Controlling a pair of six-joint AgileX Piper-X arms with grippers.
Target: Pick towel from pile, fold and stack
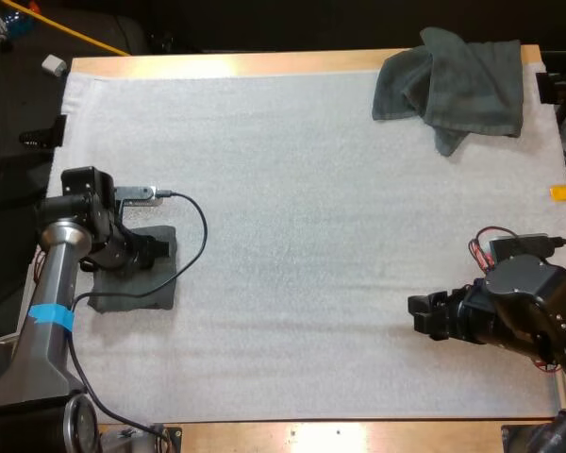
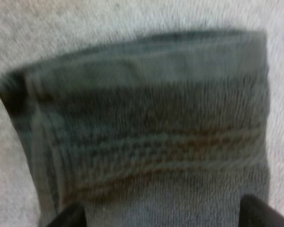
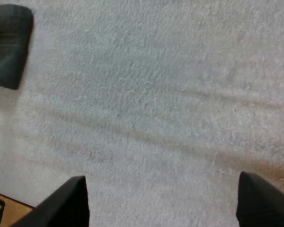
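Note:
A folded dark grey-green towel [image 1: 158, 293] lies flat at the left side of the mat. My left gripper [image 1: 160, 250] hovers over its far part, open. In the left wrist view the folded towel [image 2: 146, 132] spreads under the gripper [image 2: 161, 215], whose fingers [image 2: 68, 216] stand wide apart and clear of the cloth. A crumpled towel [image 1: 453, 85] sits at the mat's far right corner. My right gripper [image 1: 420, 316] is high over bare mat at the near right, pointing left, open [image 3: 163, 201] with nothing between its fingers. The folded towel [image 3: 7, 45] lies far ahead of it.
The white mat [image 1: 302, 236] covers most of the wooden table [image 1: 264, 62]; its wide middle is bare. The table's near edge [image 1: 340, 434] runs just behind both arms. Loose items lie on the dark floor beyond the far left corner.

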